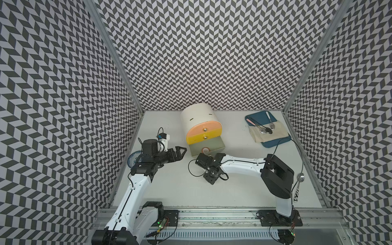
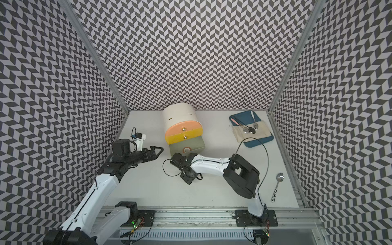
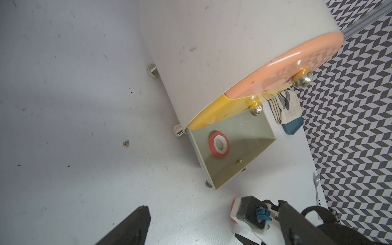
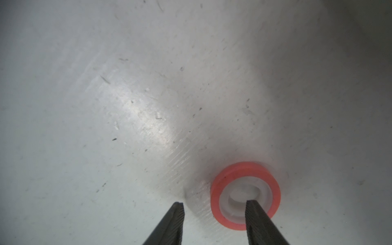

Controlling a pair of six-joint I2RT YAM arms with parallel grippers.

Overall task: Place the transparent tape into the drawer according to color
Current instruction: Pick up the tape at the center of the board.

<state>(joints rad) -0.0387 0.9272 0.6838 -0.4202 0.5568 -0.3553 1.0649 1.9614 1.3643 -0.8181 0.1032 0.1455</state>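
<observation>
Right end effector (image 4: 214, 203) stands unclenched, one jaw inside the hole of a flat, white-cored red-pink tape roll (image 4: 246, 171) lying on the white tabletop (image 4: 106, 106) just before the pulled-out grey-green drawer (image 3: 250, 131), so I judge the pick in hand and must next clench and lift.

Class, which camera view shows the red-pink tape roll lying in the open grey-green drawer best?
The left wrist view: the whole red-pink tape roll lies flat, unobstructed, in the grey-green drawer. In both top views it is tiny, close against the right arm. The right wrist view shows only another roll on the table.
</observation>
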